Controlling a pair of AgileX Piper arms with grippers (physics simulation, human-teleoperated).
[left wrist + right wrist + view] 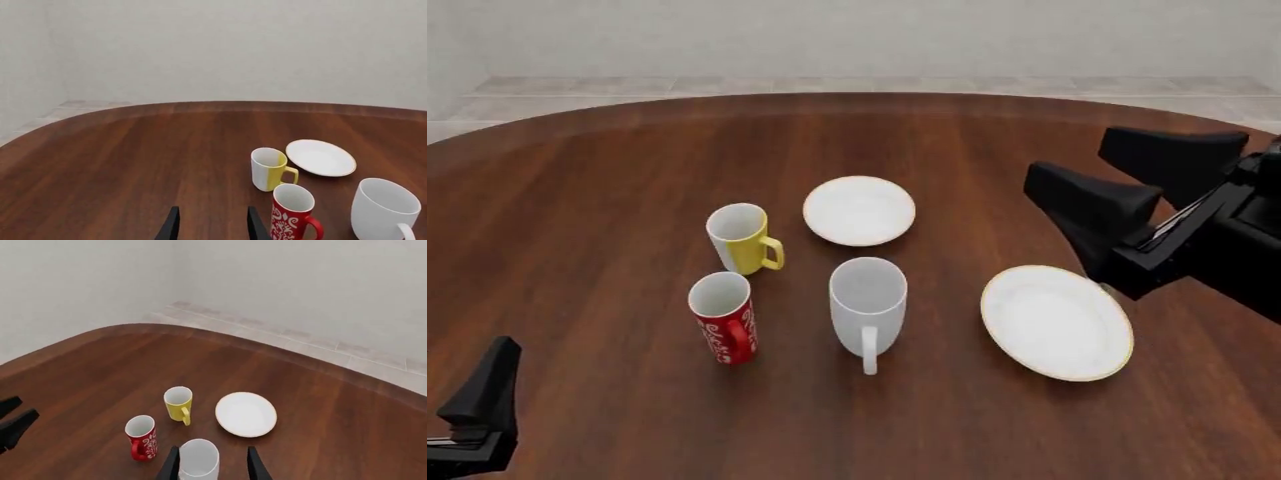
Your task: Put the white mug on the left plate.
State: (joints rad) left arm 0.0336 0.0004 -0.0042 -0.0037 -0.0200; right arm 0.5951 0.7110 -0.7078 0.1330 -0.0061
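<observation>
The white mug (pixel 868 305) stands upright on the table, handle toward the near edge, and nothing holds it. The left plate (pixel 858 210) lies empty just behind it. My right gripper (pixel 1073 160) is open and empty, raised to the right of the mug and plate. In the right wrist view the mug (pixel 198 461) shows between the fingertips (pixel 171 464), far below, with the plate (pixel 246 413) beyond. My left gripper (pixel 483 395) is open and empty at the near left. In its wrist view the mug (pixel 385 207) and plate (pixel 321 157) lie off to one side.
A yellow mug (pixel 742 238) and a red mug with white lettering (pixel 722 318) stand left of the white mug. A larger gold-rimmed plate (pixel 1056 321) lies to its right, below my right gripper. The table is round dark wood.
</observation>
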